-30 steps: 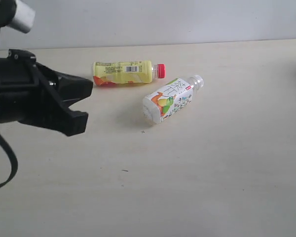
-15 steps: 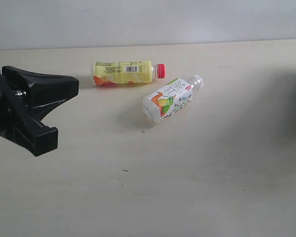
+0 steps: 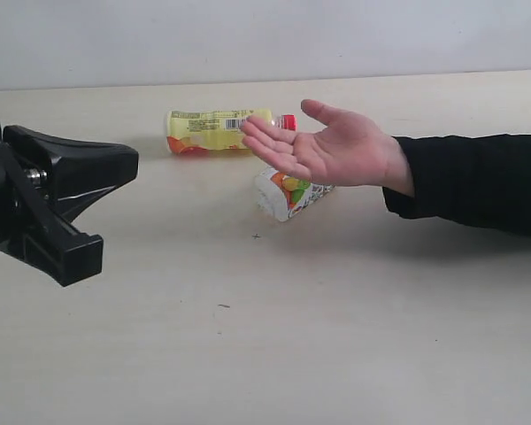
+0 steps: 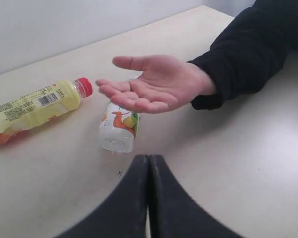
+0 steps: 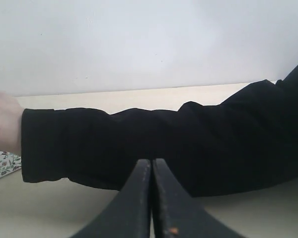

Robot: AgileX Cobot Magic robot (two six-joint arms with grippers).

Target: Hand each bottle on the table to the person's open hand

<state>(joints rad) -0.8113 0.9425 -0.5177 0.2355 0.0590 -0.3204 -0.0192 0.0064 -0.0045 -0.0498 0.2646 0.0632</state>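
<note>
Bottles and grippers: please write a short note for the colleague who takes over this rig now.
Left gripper: shut, empty, left of the bottles.
Right gripper: shut, empty, facing the person's black sleeve.
Yellow bottle and fruit-print bottle: both lying on the table, not gripped.
Open hand: palm up, empty, above the fruit-print bottle.
Done: nothing visible. Left: hand over both bottles; no others in view.

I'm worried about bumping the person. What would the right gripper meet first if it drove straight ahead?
Most likely the person's black-sleeved forearm, which lies across the view right beyond the shut right gripper. How near it is remains unclear.
</note>
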